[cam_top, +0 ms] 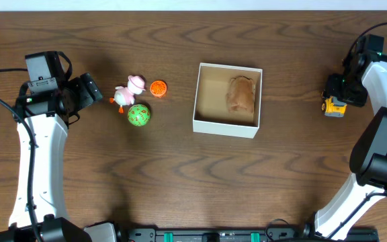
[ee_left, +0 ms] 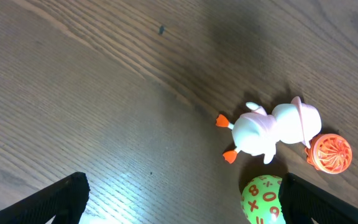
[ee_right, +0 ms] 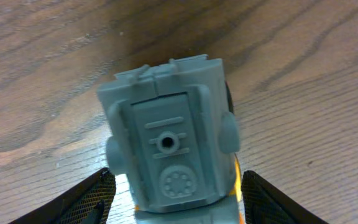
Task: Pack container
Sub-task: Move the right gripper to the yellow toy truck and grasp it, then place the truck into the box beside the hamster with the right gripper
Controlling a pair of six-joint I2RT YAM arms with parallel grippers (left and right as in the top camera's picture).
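Observation:
The container [cam_top: 224,126], a white-walled square box with a brown inside, sits at the table's middle with a brown lumpy toy [cam_top: 241,94] in it. To its left lie a white and pink duck [cam_top: 127,91], an orange ball [cam_top: 158,88] and a green numbered ball [cam_top: 138,115]. My left gripper [cam_top: 94,92] is open and empty, just left of them. In the left wrist view the gripper [ee_left: 185,208] is open, with the green ball [ee_left: 263,199] by its right finger and the duck [ee_left: 269,130] beyond. My right gripper [cam_top: 336,93] is open at the far right around a grey and yellow toy [ee_right: 169,143].
The grey and yellow toy [cam_top: 333,106] stands on the wood table near the right edge, well apart from the container. The orange ball [ee_left: 330,152] lies next to the duck's head.

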